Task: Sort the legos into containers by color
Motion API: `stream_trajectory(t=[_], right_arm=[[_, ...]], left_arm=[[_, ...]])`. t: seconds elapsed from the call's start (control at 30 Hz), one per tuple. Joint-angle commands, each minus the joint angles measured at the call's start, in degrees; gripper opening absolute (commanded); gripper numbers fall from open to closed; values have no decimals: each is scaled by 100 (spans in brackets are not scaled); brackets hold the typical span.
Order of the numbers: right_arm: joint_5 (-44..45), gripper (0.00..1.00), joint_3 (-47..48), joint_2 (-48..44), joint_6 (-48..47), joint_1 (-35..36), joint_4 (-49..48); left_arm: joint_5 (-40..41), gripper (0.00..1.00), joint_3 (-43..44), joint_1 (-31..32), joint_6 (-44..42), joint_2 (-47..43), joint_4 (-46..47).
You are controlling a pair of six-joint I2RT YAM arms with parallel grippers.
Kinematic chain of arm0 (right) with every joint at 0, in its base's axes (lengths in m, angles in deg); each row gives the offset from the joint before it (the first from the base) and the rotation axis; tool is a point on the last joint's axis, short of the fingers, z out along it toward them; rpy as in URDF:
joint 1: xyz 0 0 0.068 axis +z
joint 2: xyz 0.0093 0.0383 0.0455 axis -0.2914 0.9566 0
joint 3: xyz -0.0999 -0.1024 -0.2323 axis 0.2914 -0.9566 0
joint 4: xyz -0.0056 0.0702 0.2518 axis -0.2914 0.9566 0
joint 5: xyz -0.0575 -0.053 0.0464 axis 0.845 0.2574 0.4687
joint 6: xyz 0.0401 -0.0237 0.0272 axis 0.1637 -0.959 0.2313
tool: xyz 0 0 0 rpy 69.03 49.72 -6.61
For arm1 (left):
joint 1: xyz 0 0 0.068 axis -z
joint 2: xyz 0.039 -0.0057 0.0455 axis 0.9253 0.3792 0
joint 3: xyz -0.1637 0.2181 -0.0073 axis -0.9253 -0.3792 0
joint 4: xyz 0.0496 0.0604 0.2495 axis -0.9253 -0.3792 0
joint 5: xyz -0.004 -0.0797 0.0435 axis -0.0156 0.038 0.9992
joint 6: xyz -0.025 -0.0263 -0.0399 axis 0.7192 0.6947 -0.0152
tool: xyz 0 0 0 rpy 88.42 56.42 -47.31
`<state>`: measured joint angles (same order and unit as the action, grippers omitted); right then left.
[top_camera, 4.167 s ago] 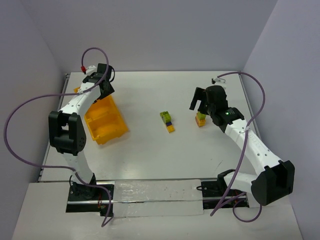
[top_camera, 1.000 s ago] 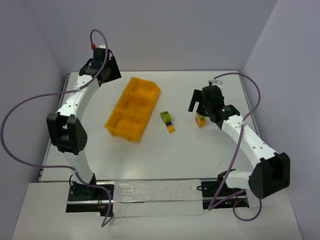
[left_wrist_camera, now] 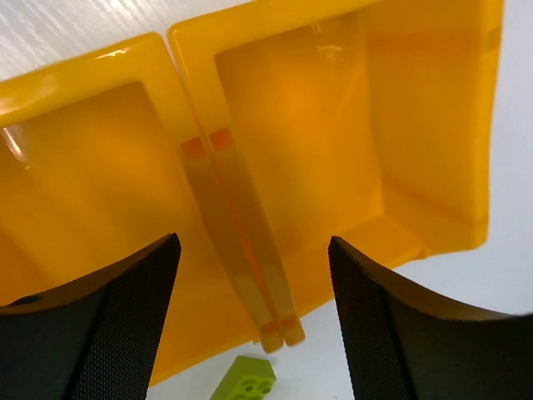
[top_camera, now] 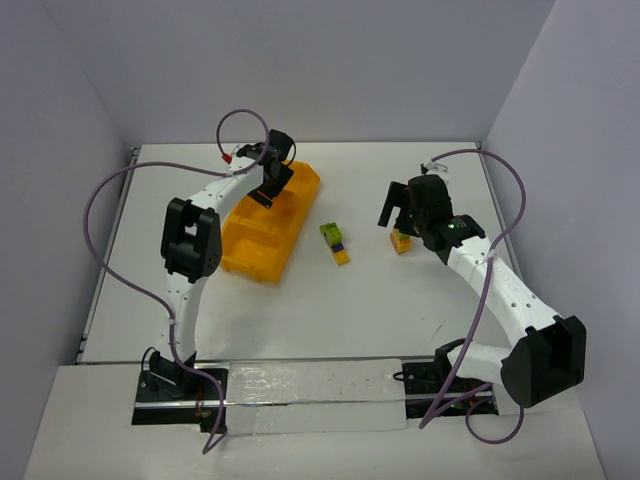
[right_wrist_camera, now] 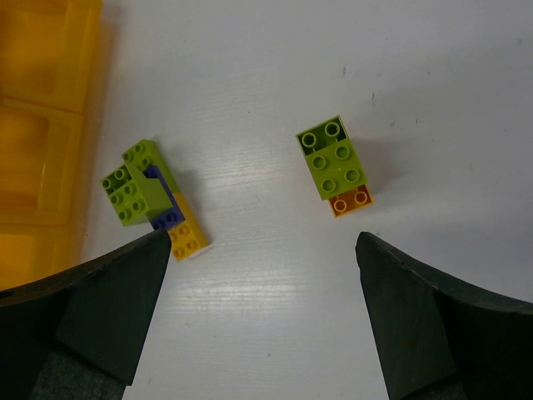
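We are judging the legos [top_camera: 335,243] as light, stiff and smooth. They are lying on the table [top_camera: 300,320], the middle stack [right_wrist_camera: 154,196] near the tray [top_camera: 262,262] and the right stack [right_wrist_camera: 335,167] further right. We are thinking a hold across the flat sides is best, because the studs are locking the bricks together. The left gripper [left_wrist_camera: 251,246] is closing above the tray's divider [left_wrist_camera: 241,308], holding nothing. The right gripper [right_wrist_camera: 262,242] is hanging fully open over the right stack, not touching it.
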<state>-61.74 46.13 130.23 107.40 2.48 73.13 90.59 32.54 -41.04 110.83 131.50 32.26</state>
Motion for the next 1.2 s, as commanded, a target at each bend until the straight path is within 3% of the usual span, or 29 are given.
stream_trajectory(t=[0.0, 0.03, 0.13, 0.17, 0.53, 0.63, 0.8, 0.87, 0.93, 0.97, 1.03, 1.1, 1.17], right_arm=[[96, 100, -47, -160, -67, 36, -58], [99, 100, -55, -164, -67, 36, -57], [103, 100, -83, -167, -67, 36, -83], [101, 100, -89, -157, -66, 36, -93], [-59, 100, -8, 75, -6, 36, -179], [-53, 100, 16, 84, -6, 42, -163], [-7, 100, 6, 75, -15, 36, -143], [1, 100, 36, 128, -6, 36, -126], [-15, 100, 63, 145, 3, 36, -109], [-16, 100, 80, 154, 12, 36, -109], [-31, 100, 101, 167, 5, 36, -115], [-42, 100, 142, 190, 4, 43, -116], [-47, 100, 179, 204, 6, 41, -97]], left_arm=[[157, 67, 428, -29, 66, 242, -109], [176, 60, 457, -31, 47, 279, -152], [214, 12, 400, -31, -205, 202, -55], [210, 1, 381, -31, -373, 155, 23], [540, 0, 494, -40, -2259, -88, 630], [281, 0, 579, -40, -3037, -10, 1023], [129, 0, 933, -27, -3446, 277, 892], [17, 5, 949, -3, -3630, 316, 940], [17, 17, 933, 39, -3729, 332, 940], [34, 42, 923, 57, -3815, 315, 940], [43, 73, 872, 72, -3901, 288, 966], [-9, 89, 845, 74, -3984, 243, 1019], [-33, 94, 914, 80, -4030, 193, 996]])
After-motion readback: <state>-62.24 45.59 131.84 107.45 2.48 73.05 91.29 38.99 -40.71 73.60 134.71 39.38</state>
